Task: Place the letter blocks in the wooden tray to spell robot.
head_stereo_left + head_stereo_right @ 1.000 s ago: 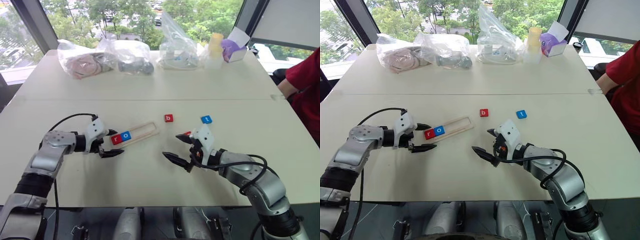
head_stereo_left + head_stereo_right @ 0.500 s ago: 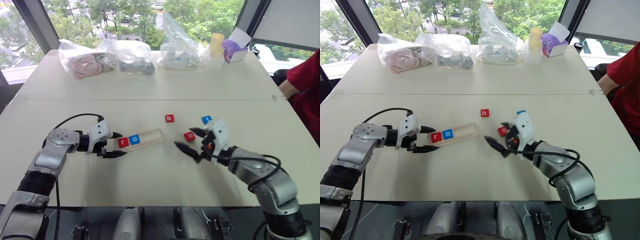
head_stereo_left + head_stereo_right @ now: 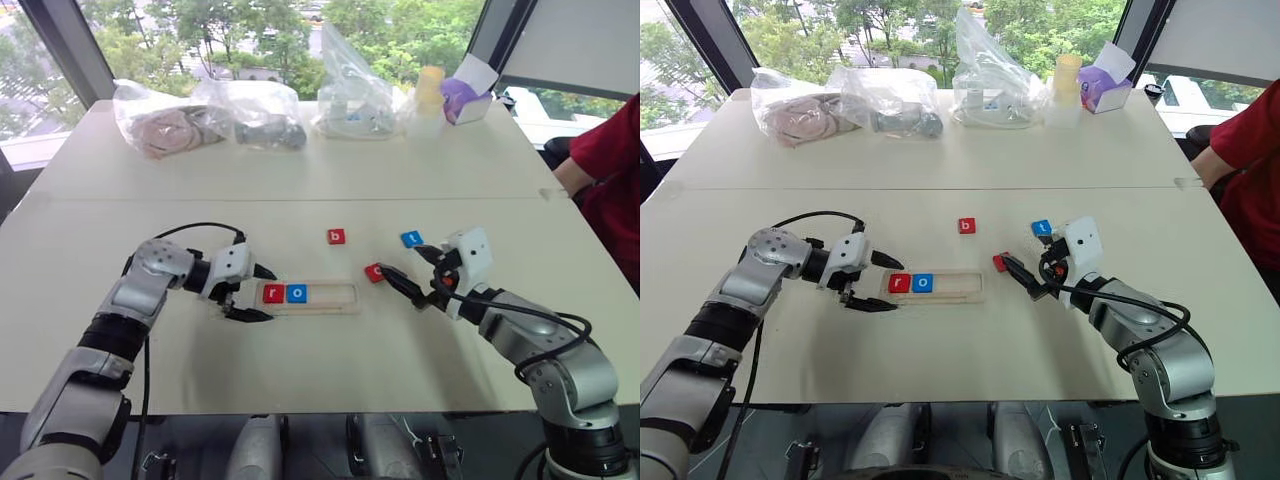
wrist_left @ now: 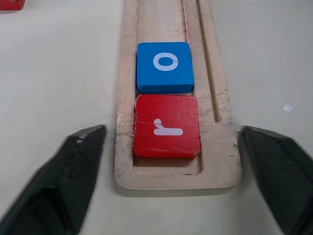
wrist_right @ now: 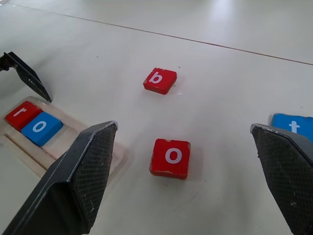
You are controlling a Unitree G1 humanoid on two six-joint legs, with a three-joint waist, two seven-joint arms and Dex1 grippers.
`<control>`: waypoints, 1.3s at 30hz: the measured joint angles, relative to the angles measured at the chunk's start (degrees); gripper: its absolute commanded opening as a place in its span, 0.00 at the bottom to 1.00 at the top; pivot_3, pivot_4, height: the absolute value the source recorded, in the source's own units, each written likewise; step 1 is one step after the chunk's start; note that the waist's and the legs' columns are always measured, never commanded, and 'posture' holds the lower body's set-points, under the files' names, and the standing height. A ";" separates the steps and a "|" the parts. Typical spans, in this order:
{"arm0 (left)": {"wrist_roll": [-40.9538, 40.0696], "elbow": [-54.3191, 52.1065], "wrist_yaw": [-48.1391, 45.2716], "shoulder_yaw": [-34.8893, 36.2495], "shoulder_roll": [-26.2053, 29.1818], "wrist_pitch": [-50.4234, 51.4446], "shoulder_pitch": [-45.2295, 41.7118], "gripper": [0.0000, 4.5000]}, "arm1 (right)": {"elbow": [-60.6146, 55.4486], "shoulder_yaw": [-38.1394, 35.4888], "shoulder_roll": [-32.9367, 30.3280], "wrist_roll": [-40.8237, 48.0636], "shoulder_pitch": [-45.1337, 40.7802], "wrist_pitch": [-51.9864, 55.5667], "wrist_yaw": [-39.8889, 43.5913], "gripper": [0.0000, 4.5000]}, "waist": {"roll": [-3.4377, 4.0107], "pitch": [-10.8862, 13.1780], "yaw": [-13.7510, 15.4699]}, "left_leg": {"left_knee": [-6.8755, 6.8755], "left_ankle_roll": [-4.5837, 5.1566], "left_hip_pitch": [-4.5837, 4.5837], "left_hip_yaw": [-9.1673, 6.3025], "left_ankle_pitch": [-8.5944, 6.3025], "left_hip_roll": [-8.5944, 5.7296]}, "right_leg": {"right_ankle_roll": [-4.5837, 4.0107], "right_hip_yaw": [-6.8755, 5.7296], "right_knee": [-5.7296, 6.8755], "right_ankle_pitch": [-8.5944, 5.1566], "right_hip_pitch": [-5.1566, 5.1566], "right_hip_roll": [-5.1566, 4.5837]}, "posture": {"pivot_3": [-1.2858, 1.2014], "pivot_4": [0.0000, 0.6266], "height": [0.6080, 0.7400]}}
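The wooden tray [image 3: 335, 296] lies level across the table's middle. A red r block [image 3: 273, 293] and a blue o block [image 3: 297, 293] sit side by side at its left end. My left gripper [image 3: 267, 294] is open, one finger on each side of that end, as the left wrist view shows: the r block [image 4: 166, 128], the o block [image 4: 165, 66]. Loose on the table are a red b block [image 3: 337, 237], a red o block [image 3: 374, 272] and a blue t block [image 3: 411, 239]. My right gripper [image 3: 398, 259] is open just right of the red o block [image 5: 170, 157], holding nothing.
Along the far edge stand several clear plastic bags [image 3: 258, 112], a pale cup [image 3: 431, 92] and a white box with a purple thing [image 3: 464, 95]. A person's red sleeve [image 3: 610, 165] is at the right edge. A seam [image 3: 300, 199] crosses the table.
The tray has swung from slanted to level and slid right, with my left gripper at its end closing and then opening. My right gripper moved right, uncovering the red o block.
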 measured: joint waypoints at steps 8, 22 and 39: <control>-0.11 -3.86 2.56 0.90 0.08 1.84 2.56 0.99 | 8.89 10.48 7.00 -8.42 -11.82 0.15 -6.91 1.00 | 0.01 0.00 -0.24 | 0.05 0.00 0.04 -0.06 0.01 0.03 | -0.01 0.03 0.09 0.01 -0.04 0.01 | 0.52 0.24 1.00; -3.96 -23.38 8.93 8.57 9.72 16.09 14.32 0.99 | 33.29 14.28 24.11 -16.82 -24.97 -0.60 -15.10 1.00 | 0.04 0.02 -0.48 | -0.13 0.00 -0.08 -0.10 0.00 0.08 | 0.01 0.04 0.28 0.02 -0.33 -0.11 | 0.52 0.24 1.00; -11.09 -43.54 24.25 16.61 8.84 33.98 22.73 1.00 | 47.92 17.02 30.31 -27.37 -30.93 -9.17 -20.49 0.26 | -0.01 -0.01 -1.83 | -0.11 -0.02 0.18 -0.14 0.02 0.10 | -0.02 0.05 0.31 0.03 -0.12 -0.08 | 0.52 0.24 1.00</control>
